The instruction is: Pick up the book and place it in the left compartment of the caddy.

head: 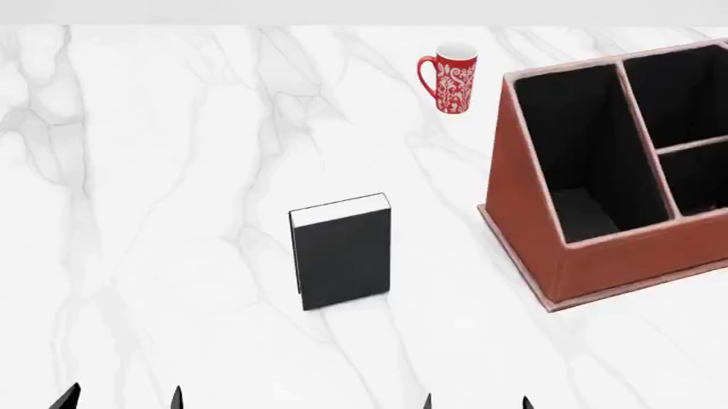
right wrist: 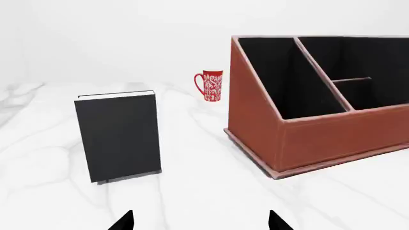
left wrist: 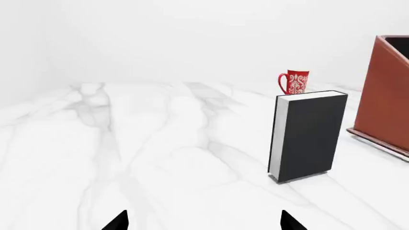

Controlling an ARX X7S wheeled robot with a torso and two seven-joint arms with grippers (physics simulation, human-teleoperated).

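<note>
The black book (head: 341,253) with white page edges stands upright on the marble table, alone in the middle; it also shows as the book (left wrist: 307,135) and the book (right wrist: 119,139). To its right sits the reddish-brown caddy (head: 529,221), also the caddy (right wrist: 332,139), its long left compartment (head: 574,153) black inside and holding nothing. My left gripper (head: 121,399) and right gripper (head: 476,402) hang at the near edge, both open with nothing between their tips, well short of the book. Only the black tips show in the left gripper (left wrist: 204,221) and right gripper (right wrist: 199,220) wrist views.
A red patterned mug (head: 451,78) stands at the back, behind the book and left of the caddy. The caddy's right side is split by a crossbar (head: 691,145) into two shorter sections. White marble table (head: 170,213) stretches left of the book.
</note>
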